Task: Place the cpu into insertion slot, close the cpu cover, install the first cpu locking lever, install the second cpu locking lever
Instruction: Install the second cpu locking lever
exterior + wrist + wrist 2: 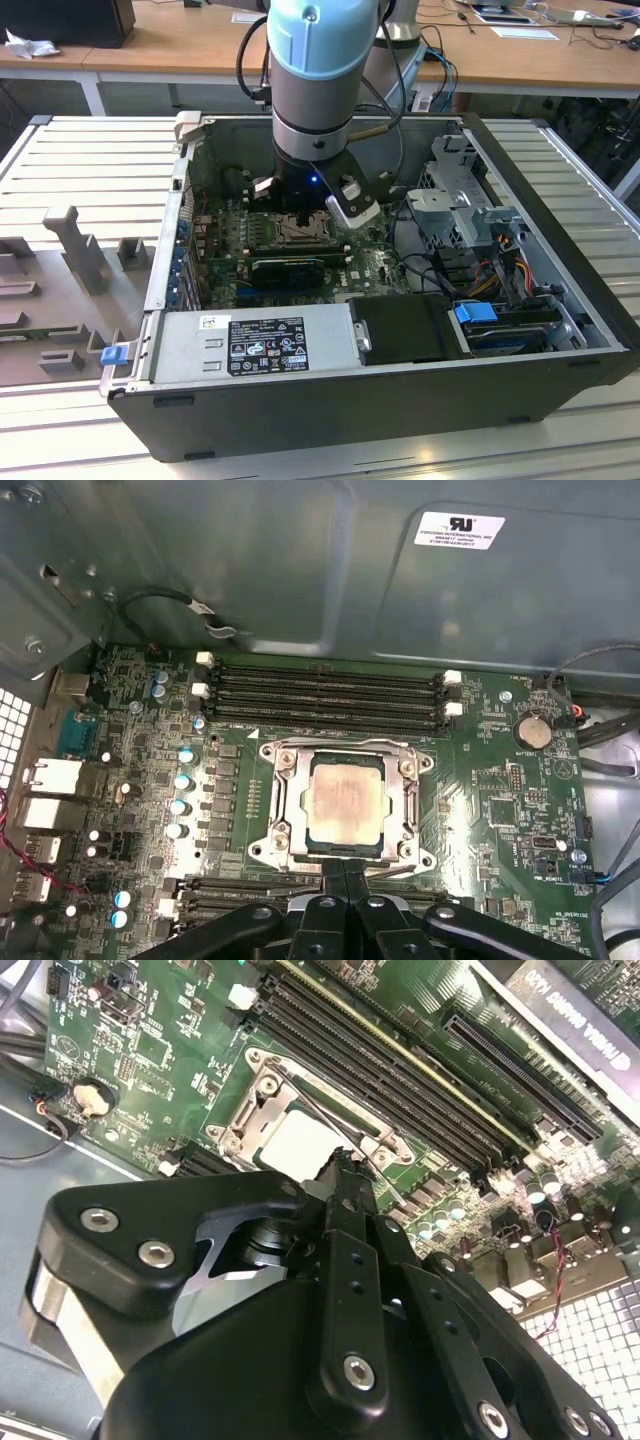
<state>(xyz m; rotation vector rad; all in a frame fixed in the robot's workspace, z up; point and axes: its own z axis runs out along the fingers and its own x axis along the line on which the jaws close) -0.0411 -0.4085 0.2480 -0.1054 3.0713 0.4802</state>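
Observation:
The cpu point(345, 802) lies flat in the insertion slot point(298, 232) on the green motherboard, pale face up. The silvery cpu cover point(283, 800) rests down around it, and its cut-out shows the chip. My gripper point(346, 868) hangs at the socket's edge, fingers together and holding nothing, just above the frame. In the second wrist view the fingertips point(345, 1175) sit at the corner of the cpu point(295, 1145) and the cover point(262, 1110). A thin wire locking lever point(325, 1115) runs along that side of the socket, next to the tips.
Black memory slots point(325, 695) lie beside the socket, with long card slots point(520, 1070) further off. The grey case wall point(300, 570) rises behind. A power supply point(260, 345), a drive cage point(465, 215) and loose cables point(500, 270) crowd the case.

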